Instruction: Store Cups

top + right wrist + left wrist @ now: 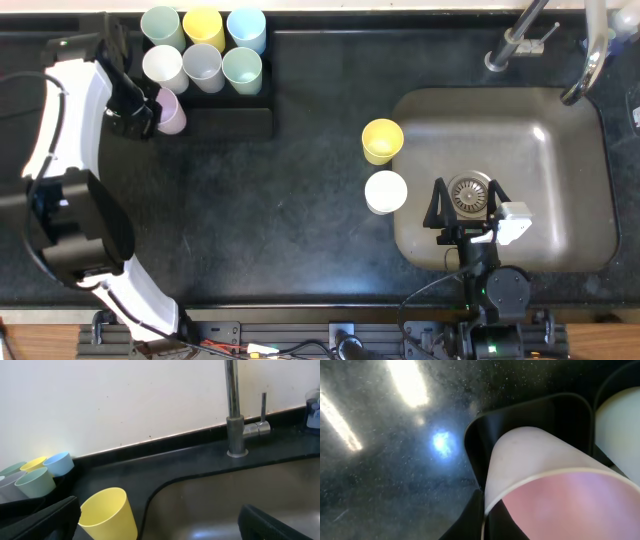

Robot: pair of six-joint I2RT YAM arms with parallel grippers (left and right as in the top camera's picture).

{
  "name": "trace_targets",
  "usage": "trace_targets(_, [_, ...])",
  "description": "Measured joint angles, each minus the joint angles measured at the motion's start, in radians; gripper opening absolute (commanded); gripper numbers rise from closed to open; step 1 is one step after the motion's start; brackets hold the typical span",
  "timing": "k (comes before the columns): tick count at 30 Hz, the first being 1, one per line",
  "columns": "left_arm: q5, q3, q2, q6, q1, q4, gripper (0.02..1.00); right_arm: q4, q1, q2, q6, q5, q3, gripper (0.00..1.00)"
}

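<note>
Pink cup (540, 465) tilted at the black rack (235, 122)
My left end effector (148, 110) grasps the pink cup, rim toward me, base angled down into the rack's vacant corner compartment just ahead.

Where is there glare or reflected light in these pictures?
Left wrist view: two bright lamp streaks and a bluish spot glare off the dark counter beside the pink cup. Top view: only a soft sheen on the steel sink. Right wrist view: the tap gleams, and a pale glow sits on the wall above the stored cups.
</note>
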Motion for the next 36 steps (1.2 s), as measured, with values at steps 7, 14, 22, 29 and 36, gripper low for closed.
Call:
trace_targets(7, [0.000,0.000,0.016,-0.002,0.000,0.009,0.108,0.000,0.000,0.000,0.000,0.000,0.000,0.993])
trace_targets(14, [0.000,0.000,0.017,-0.005,0.000,0.009,0.998,0.000,0.000,0.000,0.000,0.000,0.000,0.996])
trace_targets(22, [0.000,0.000,0.018,-0.006,0.000,0.003,0.998,0.000,0.000,0.000,0.000,0.000,0.000,1.000])
trace_targets(29, [-0.002,-0.003,-0.078,-0.005,-0.077,-0.001,0.998,0.000,0.000,0.000,0.000,0.000,0.000,0.998])
trace_targets(36, [-0.081,0.005,-0.291,0.198,-0.541,0.222,0.998,0.000,0.000,0.000,0.000,0.000,0.000,0.996])
